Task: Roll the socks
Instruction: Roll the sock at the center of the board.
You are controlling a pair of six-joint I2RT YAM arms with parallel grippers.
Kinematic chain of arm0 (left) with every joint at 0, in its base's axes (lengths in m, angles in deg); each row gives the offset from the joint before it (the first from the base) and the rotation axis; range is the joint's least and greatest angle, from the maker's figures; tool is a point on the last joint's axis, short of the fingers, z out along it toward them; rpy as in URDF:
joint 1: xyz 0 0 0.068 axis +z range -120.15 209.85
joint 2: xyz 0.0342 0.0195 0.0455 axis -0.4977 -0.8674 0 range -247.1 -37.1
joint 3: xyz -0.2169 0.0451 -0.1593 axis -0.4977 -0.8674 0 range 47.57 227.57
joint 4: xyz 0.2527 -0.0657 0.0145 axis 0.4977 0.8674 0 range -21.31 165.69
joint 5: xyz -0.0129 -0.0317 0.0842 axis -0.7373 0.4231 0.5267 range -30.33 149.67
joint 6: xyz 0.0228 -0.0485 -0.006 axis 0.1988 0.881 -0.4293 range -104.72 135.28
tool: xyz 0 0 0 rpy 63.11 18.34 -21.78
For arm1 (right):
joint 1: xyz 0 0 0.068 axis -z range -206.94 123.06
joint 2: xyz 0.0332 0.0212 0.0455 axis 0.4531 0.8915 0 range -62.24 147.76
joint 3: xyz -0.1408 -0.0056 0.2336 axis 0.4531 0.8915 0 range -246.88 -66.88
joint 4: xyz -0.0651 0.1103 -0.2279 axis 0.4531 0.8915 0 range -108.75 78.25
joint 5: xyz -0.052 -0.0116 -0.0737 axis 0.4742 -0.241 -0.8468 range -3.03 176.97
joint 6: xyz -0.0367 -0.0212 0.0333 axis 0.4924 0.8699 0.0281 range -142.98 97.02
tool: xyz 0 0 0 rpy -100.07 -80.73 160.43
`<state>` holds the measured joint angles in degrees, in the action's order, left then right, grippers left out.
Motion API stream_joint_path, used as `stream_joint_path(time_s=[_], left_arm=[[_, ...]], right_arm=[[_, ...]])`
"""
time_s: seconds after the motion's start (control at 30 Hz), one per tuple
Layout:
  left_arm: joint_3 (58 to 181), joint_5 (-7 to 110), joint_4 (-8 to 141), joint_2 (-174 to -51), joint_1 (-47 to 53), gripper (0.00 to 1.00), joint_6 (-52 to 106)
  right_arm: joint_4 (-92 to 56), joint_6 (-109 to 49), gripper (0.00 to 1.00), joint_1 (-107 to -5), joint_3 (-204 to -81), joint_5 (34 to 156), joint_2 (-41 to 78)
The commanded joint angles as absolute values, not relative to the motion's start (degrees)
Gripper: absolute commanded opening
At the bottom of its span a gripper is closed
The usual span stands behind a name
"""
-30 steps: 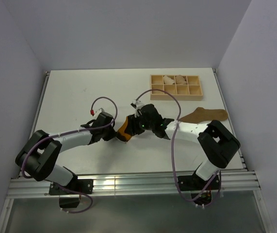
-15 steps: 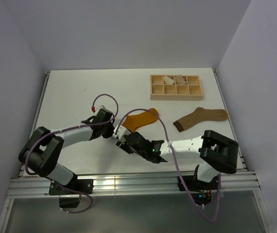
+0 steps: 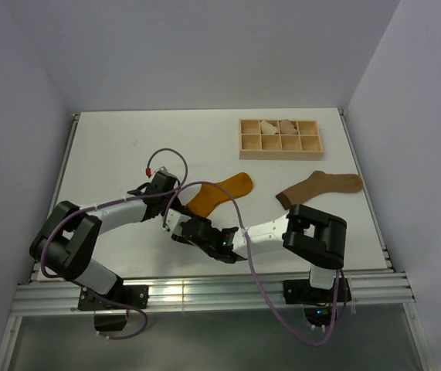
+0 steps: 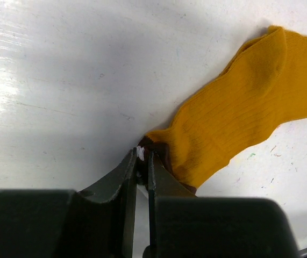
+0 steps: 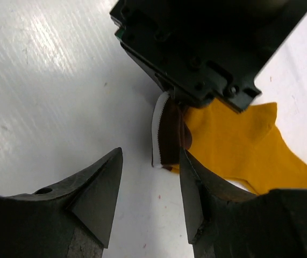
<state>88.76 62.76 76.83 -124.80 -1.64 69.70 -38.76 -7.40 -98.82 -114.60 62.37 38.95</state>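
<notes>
Left gripper: you had its fingers pressed nearly together, pinching the edge of the cuff. In the overhead view it sat low over the table, left of centre.
Right gripper: you had its fingers spread wide and holding nothing. Their tips stood on either side of the cuff and apart from it. Seen from above, it lay just beside the left gripper, on the near side.
Striped cuff: dark brown with a white edge, it stood bunched up under the left gripper's body.
Mustard-orange sock: it lay flat on the table, running from the pinched cuff away to the right and back, toe farthest from you. The left wrist view showed its ribbed fabric slightly wrinkled.
Wooden tray: it sat at the back right of the table, split into compartments, with two pale rolled bundles in its far row.
Tan-brown sock: it lay flat on the right, in front of the tray, well apart from both of your grippers.
</notes>
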Motion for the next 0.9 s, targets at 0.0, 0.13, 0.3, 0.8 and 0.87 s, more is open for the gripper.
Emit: stream_joint_path(time_s=[0.0, 0.13, 0.3, 0.8, 0.87], left_arm=[[89.41, 63.53, 78.71, -124.56, -0.74, 0.0, 67.22], [88.53, 62.65, 77.65, -124.2, -0.65, 0.0, 67.66], [88.27, 62.13, 77.04, -124.38, -0.48, 0.0, 67.49], [87.21, 60.19, 76.77, -122.97, 0.05, 0.0, 67.31], [87.04, 60.19, 77.04, -122.45, 0.14, 0.0, 67.31]], right_arm=[[-41.16, -4.61, 0.54, -99.36, -118.72, 60.07, 40.85], [-39.4, -2.86, 0.54, -99.36, -121.37, 57.53, 45.24], [-38.61, -3.9, 0.54, -99.27, -121.46, 57.88, 47.62], [-34.04, -10.05, 0.44, -95.41, -120.76, 59.89, 51.23], [-33.16, -10.84, 0.42, -94.97, -120.23, 61.03, 50.7]])
